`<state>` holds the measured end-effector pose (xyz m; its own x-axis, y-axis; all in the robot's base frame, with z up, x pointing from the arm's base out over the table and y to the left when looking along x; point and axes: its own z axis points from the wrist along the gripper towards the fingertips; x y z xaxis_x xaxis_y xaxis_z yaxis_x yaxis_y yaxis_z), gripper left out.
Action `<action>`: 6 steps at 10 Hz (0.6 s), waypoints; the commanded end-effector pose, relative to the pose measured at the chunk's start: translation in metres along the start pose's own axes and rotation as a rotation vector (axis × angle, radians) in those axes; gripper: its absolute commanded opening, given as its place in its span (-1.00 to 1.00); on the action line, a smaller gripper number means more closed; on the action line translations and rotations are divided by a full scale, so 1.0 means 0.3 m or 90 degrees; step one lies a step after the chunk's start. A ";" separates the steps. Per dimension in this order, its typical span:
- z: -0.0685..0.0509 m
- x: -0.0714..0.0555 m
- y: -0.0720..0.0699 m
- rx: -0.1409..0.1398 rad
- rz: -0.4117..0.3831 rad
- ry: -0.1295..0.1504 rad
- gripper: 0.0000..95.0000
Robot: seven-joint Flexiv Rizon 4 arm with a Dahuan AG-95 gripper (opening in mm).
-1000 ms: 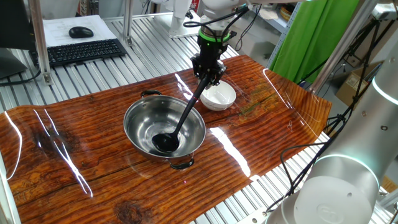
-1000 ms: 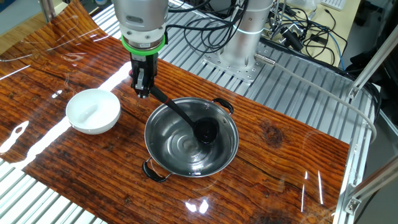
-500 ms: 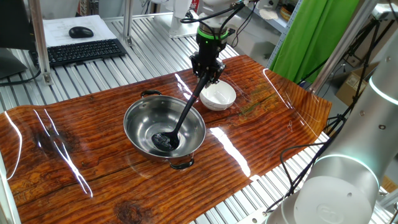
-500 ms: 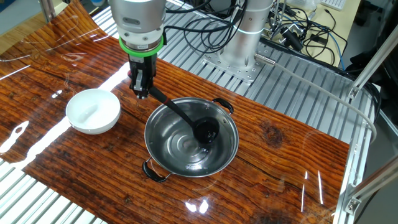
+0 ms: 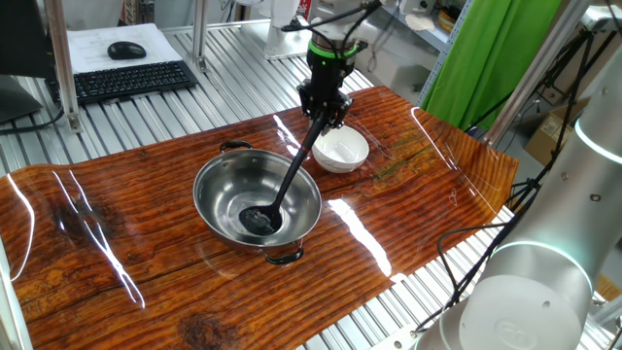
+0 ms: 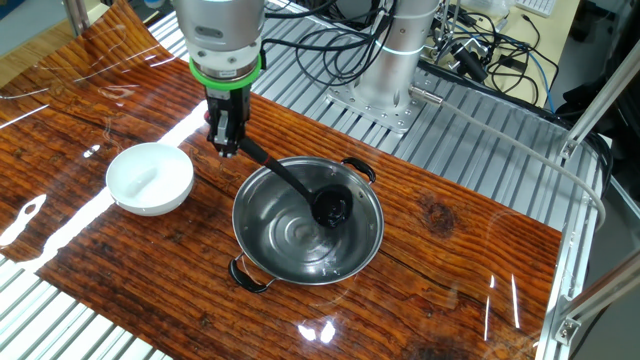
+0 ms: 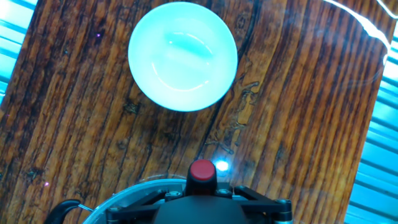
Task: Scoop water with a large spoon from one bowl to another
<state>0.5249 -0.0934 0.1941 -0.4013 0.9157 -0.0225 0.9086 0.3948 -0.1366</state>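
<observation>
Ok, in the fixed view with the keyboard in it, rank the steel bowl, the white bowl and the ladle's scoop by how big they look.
1. Steel bowl, clearly the widest.
2. White bowl, roughly half as wide. It sits farther from this camera, but the gap is too large to flip the order.
3. Ladle's scoop, smallest, resting low inside the steel bowl.

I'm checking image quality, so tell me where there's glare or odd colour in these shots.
Both fixed views: bright streaks of glare on the glossy table, sharp focus. Hand view: a blue-cyan cast tints the white bowl, with a small glare spot on the wood below it.
</observation>
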 end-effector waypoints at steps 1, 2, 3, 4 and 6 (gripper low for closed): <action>-0.006 0.007 -0.005 0.000 0.000 -0.005 -1.00; -0.009 0.002 -0.002 0.000 0.002 -0.003 -1.00; -0.009 0.004 -0.002 -0.001 0.005 -0.001 -1.00; -0.011 -0.001 0.001 0.002 -0.003 -0.003 -1.00; -0.015 -0.002 0.002 -0.001 0.001 0.001 -1.00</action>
<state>0.5270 -0.0929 0.1990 -0.3986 0.9170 -0.0159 0.9091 0.3928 -0.1390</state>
